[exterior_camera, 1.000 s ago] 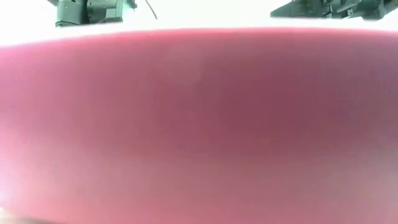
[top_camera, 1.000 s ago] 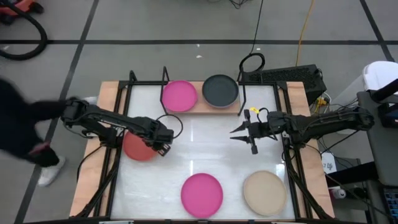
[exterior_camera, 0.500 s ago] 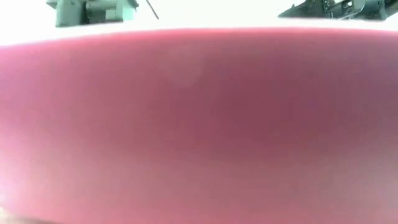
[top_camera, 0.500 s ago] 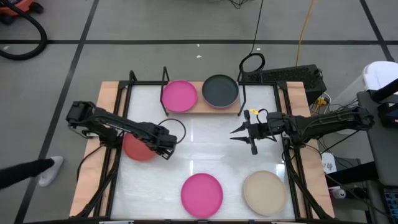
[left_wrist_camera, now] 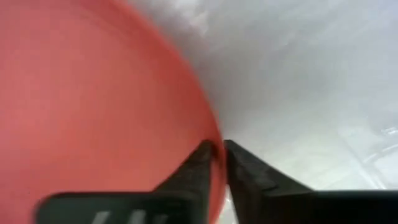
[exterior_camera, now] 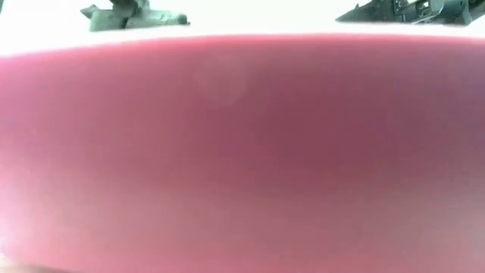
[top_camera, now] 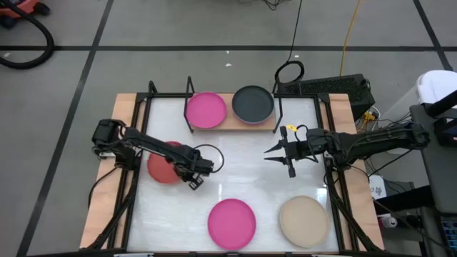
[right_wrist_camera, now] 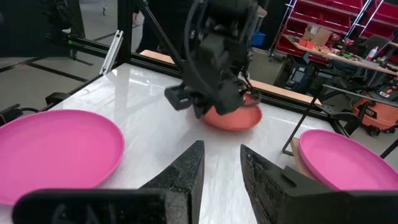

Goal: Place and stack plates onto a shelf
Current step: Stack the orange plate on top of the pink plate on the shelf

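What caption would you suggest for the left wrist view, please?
Left gripper shut on the rim of the red plate above the white tabletop.

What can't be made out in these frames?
- Low view: the near magenta plate fills the picture; table and shelf hidden, both arms cut off at the top edge.
- High view: the left tool covers part of the red plate.
- Left wrist view: red plate blurred and cut off by the edges.

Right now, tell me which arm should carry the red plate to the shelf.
Left. The left gripper is shut on the red plate at its rim. The right gripper hangs open over bare tabletop, holding nothing. The shelf already carries a magenta plate and a black plate.
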Action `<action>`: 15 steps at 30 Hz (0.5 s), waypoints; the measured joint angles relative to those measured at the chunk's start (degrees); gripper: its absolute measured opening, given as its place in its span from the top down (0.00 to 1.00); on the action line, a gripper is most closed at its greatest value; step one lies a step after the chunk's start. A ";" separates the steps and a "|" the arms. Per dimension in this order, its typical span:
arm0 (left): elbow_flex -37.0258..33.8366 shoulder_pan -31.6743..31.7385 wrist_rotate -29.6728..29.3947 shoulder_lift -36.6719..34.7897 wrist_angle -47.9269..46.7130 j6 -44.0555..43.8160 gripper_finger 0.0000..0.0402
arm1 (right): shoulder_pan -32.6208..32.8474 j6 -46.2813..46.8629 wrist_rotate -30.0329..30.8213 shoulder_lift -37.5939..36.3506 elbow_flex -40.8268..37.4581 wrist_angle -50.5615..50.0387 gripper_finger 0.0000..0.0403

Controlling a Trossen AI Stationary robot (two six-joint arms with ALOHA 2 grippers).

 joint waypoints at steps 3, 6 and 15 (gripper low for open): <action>4.22 0.24 -1.80 -0.02 -5.20 2.40 0.97 | 0.00 0.00 0.00 0.00 0.00 0.15 0.79; 10.95 0.07 -1.44 0.00 -11.21 5.96 0.98 | 0.00 0.20 0.00 0.00 0.00 0.13 0.79; 42.05 -4.06 -13.97 -1.03 -17.31 29.21 0.98 | 0.00 -0.15 0.00 0.00 0.00 -0.26 0.79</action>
